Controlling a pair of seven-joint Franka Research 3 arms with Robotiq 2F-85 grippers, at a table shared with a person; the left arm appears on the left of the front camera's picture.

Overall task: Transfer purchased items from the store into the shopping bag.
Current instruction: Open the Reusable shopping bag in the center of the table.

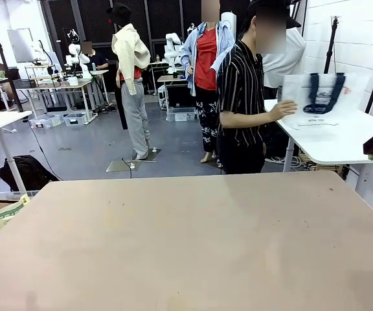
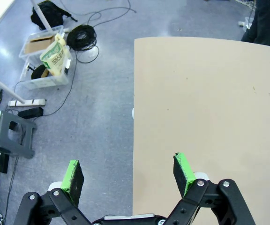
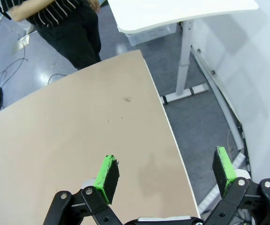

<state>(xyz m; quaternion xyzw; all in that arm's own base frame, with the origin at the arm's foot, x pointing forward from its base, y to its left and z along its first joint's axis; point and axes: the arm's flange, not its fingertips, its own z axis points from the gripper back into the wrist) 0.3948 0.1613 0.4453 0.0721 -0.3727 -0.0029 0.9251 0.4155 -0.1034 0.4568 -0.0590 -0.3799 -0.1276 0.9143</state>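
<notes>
1. The tan bench [image 1: 186,240] runs wide and flat across the front view, with a few small dark marks on its top.
2. The left end effector [image 2: 128,174] hangs over that bench's side edge. Its two green pads [image 2: 73,178] are spread wide apart and hold nothing. One pad is above the tan top and the other is above the grey floor [image 2: 93,122].
3. On the floor beyond the left end effector's outer pad lie one grey step stool [image 2: 13,133], one white table-leg foot [image 2: 27,101], two clear bins [image 2: 43,77] and one coil of black cable [image 2: 81,37].
4. The right end effector [image 3: 166,172] straddles the opposite edge of the tan bench. Its jaws are also open wide and empty, with one pad over the bench and one over the floor.
5. Ahead of the right end effector, past the bench's corner, stands a white bench [image 3: 182,11] on a white leg.
6. The one shopping bag [image 1: 322,97] stands upright on that white bench by the wall, well apart from both end effectors. It is whitish with two navy strap handles.
7. One person [image 1: 241,103] in a striped shirt stands between the two benches, with one hand [image 1: 283,109] touching the bag's near side.
</notes>
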